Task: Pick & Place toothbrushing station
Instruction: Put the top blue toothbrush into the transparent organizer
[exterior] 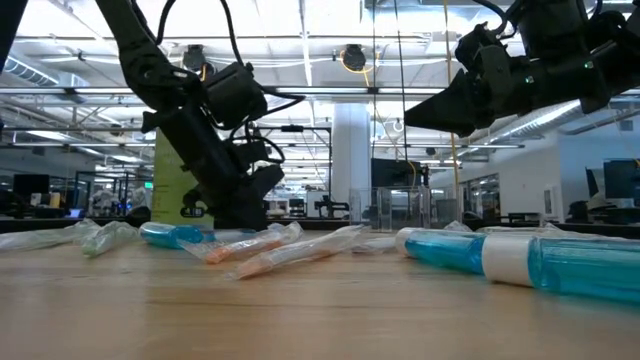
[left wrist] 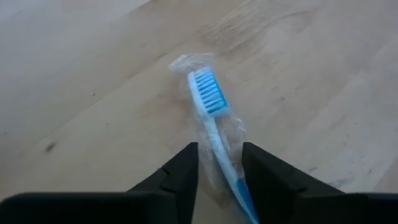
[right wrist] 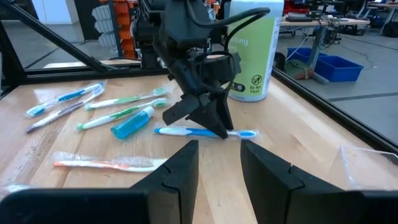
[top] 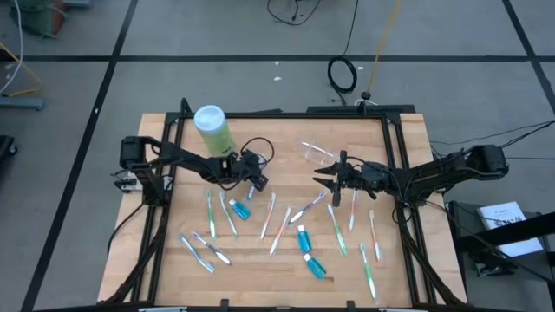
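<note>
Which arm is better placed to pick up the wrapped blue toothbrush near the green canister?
Left, probably. The left gripper is already down on the wrapped blue toothbrush, with its open jaws either side of the handle. The right gripper hangs above the table's middle, apart from that brush and holding nothing.

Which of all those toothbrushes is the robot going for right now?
The blue-handled toothbrush in clear wrap. It alone lies between the fingers of the left end effector, close to the green canister; the others lie loose.
</note>
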`<state>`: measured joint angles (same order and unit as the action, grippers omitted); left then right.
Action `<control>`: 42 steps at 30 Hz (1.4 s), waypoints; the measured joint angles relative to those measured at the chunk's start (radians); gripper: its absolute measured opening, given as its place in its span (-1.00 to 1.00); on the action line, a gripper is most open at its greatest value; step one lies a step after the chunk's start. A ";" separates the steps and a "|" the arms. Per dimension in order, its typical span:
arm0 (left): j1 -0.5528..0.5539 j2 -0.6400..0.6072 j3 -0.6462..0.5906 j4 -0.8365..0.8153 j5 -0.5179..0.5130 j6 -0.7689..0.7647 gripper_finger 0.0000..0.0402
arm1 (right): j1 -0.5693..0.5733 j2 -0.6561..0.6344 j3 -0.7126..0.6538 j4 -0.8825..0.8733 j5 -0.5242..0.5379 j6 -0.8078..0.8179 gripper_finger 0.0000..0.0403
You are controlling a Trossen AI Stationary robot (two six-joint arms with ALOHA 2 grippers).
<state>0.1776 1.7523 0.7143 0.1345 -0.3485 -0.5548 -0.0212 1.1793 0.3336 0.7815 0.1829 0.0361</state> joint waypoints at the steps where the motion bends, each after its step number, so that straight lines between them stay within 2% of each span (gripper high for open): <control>1: 0.000 0.000 0.000 0.002 0.000 -0.003 -0.50 | 0.000 0.000 0.000 0.000 0.000 -0.001 -0.43; 5: 0.001 0.001 -0.002 0.028 0.009 -0.030 -0.84 | -0.006 0.000 0.000 0.000 0.000 0.006 -0.43; 7: -0.004 0.001 -0.002 0.052 0.025 -0.040 -0.94 | -0.006 0.000 0.000 -0.002 0.000 0.007 -0.43; 13: -0.032 0.001 -0.002 0.249 0.024 -0.035 -0.94 | -0.006 0.000 0.000 -0.009 -0.001 0.008 -0.43; 17: -0.056 0.001 -0.002 0.502 0.011 0.025 -0.97 | -0.006 0.000 0.000 -0.008 0.000 0.008 -0.43; 21: -0.089 0.000 -0.002 0.754 -0.016 0.141 -0.98 | -0.006 0.000 0.000 -0.008 -0.001 0.007 -0.43; 25: -0.108 0.000 0.013 0.885 -0.043 0.255 -0.98 | -0.006 0.000 0.000 -0.008 -0.001 0.005 -0.43; 28: -0.104 0.008 0.082 0.855 -0.088 0.322 -0.99 | -0.007 0.000 0.000 -0.007 -0.001 0.005 -0.43; 33: -0.087 0.102 0.261 0.851 -0.086 0.445 -0.99 | -0.047 -0.013 -0.001 -0.004 -0.002 0.005 -0.43; 42: 0.025 0.339 0.570 0.853 -0.087 0.478 -0.99 | -0.091 -0.025 -0.001 -0.027 -0.002 0.066 -0.43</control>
<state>0.2026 2.0910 1.2840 0.9878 -0.4352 -0.0772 -0.1121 1.1542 0.3325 0.7542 0.1808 0.1018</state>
